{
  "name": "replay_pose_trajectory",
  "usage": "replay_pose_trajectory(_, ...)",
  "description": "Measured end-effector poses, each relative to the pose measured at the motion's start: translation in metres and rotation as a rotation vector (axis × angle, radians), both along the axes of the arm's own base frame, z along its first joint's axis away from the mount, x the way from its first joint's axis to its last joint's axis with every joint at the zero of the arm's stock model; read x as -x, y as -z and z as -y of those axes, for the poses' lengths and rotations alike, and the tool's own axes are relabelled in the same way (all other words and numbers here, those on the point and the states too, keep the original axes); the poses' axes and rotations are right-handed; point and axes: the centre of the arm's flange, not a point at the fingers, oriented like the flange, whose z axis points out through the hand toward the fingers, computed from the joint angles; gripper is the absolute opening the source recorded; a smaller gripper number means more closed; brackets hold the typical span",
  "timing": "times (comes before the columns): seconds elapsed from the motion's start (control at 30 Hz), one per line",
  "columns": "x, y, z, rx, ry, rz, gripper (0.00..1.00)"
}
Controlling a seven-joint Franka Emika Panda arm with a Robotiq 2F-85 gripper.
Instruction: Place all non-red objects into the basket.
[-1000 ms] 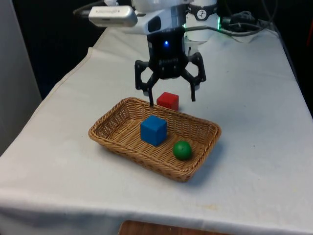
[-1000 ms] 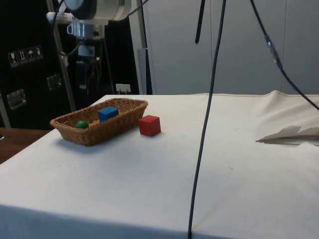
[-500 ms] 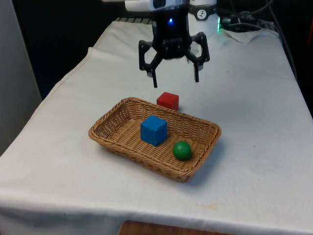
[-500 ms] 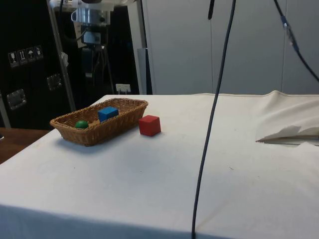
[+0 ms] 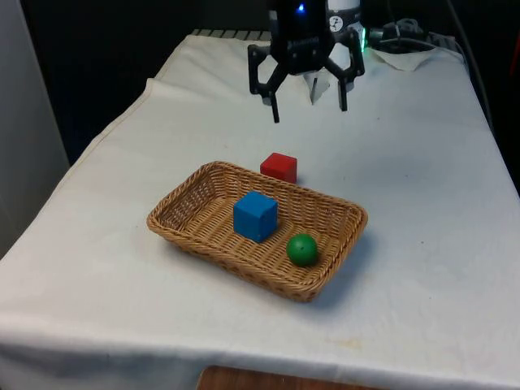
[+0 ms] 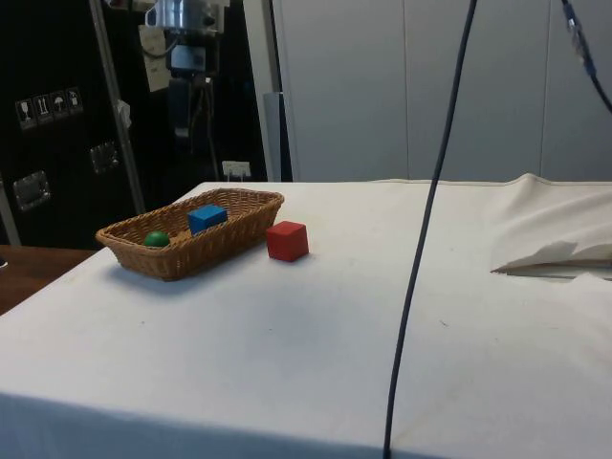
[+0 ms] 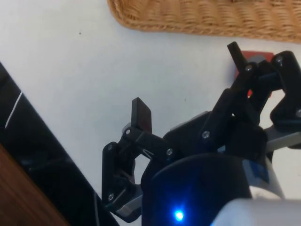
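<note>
From my station I saw the blue cube (image 5: 255, 215) sitting inside the wicker basket (image 5: 191, 227), toward the basket's middle, with the green ball (image 5: 302, 249) also inside, nearer the end at the front view's right. The two were close but not touching. In the side view the blue cube (image 6: 207, 218) and the green ball (image 6: 156, 238) both showed above the rim of the basket (image 6: 220, 245). The red cube (image 5: 279, 166) sat on the white cloth (image 5: 422, 195) just outside the basket's far rim; from the side the red cube (image 6: 287, 240) stood just beside the basket's end, with a narrow gap between them.

The gripper (image 5: 309, 112) hung in the air, well above the cloth and roughly over the basket. I could see its two fingers spread wide apart with nothing between them. My wrist camera showed the gripper (image 7: 188, 80) the same way, against bare cloth, with the basket's edge (image 7: 197, 21) and a sliver of the red cube (image 7: 257, 59) past the fingers.
</note>
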Motion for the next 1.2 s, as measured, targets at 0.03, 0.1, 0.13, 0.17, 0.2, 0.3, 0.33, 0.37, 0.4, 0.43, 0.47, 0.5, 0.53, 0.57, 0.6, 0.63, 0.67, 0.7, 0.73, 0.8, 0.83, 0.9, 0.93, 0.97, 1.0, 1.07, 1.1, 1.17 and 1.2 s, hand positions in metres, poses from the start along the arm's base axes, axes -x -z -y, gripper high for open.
replay_pose_trajectory(0.03, 0.002, -0.001, -0.001, -0.003, -0.002, -0.001, 1.0)
replay_pose_trajectory(0.1, 0.007, -0.003, -0.004, -0.008, -0.006, -0.002, 1.0)
replay_pose_trajectory(0.13, 0.009, -0.004, -0.005, -0.011, -0.008, -0.003, 1.0)
replay_pose_trajectory(0.17, 0.012, -0.006, -0.006, -0.013, -0.009, -0.004, 1.0)
replay_pose_trajectory(0.2, 0.014, -0.008, -0.007, -0.016, -0.01, -0.004, 1.0)
replay_pose_trajectory(0.3, 0.019, -0.01, -0.009, -0.021, -0.013, -0.005, 1.0)
replay_pose_trajectory(0.33, 0.024, -0.014, -0.011, -0.024, -0.016, -0.006, 1.0)
replay_pose_trajectory(0.37, 0.026, -0.016, -0.012, -0.025, -0.016, -0.006, 1.0)
replay_pose_trajectory(0.4, 0.029, -0.018, -0.013, -0.026, -0.017, -0.008, 1.0)
replay_pose_trajectory(0.43, 0.032, -0.019, -0.014, -0.027, -0.019, -0.008, 1.0)
replay_pose_trajectory(0.47, 0.035, -0.021, -0.015, -0.028, -0.02, -0.009, 1.0)
replay_pose_trajectory(0.5, 0.038, -0.021, -0.015, -0.029, -0.021, -0.012, 1.0)
replay_pose_trajectory(0.53, 0.044, -0.023, -0.017, -0.034, -0.02, -0.016, 1.0)
replay_pose_trajectory(0.57, 0.044, -0.023, -0.017, -0.034, -0.02, -0.016, 1.0)
replay_pose_trajectory(0.6, 0.044, -0.023, -0.017, -0.034, -0.02, -0.016, 1.0)
replay_pose_trajectory(0.63, 0.044, -0.023, -0.017, -0.034, -0.02, -0.016, 1.0)
replay_pose_trajectory(0.67, 0.05, -0.024, -0.019, -0.039, -0.017, -0.018, 1.0)
replay_pose_trajectory(0.7, 0.052, -0.024, -0.02, -0.042, -0.015, -0.02, 1.0)
replay_pose_trajectory(0.73, 0.054, -0.024, -0.02, -0.045, -0.012, -0.021, 1.0)
replay_pose_trajectory(0.8, 0.057, -0.024, -0.021, -0.049, -0.007, -0.023, 1.0)
replay_pose_trajectory(0.83, 0.06, -0.024, -0.02, -0.051, 0.001, -0.024, 1.0)
replay_pose_trajectory(0.9, 0.061, -0.024, -0.02, -0.053, 0.005, -0.024, 1.0)
replay_pose_trajectory(0.93, 0.062, -0.023, -0.02, -0.053, 0.009, -0.025, 1.0)
replay_pose_trajectory(0.97, 0.062, -0.023, -0.019, -0.054, 0.013, -0.025, 1.0)
replay_pose_trajectory(1.0, 0.063, -0.023, -0.019, -0.055, 0.018, -0.026, 1.0)
replay_pose_trajectory(1.07, 0.064, -0.023, -0.019, -0.058, 0.032, -0.029, 1.0)
replay_pose_trajectory(1.1, 0.065, -0.022, -0.019, -0.058, 0.036, -0.031, 1.0)
replay_pose_trajectory(1.17, 0.066, -0.023, -0.019, -0.059, 0.04, -0.032, 1.0)
replay_pose_trajectory(1.2, 0.066, -0.022, -0.019, -0.06, 0.044, -0.033, 1.0)
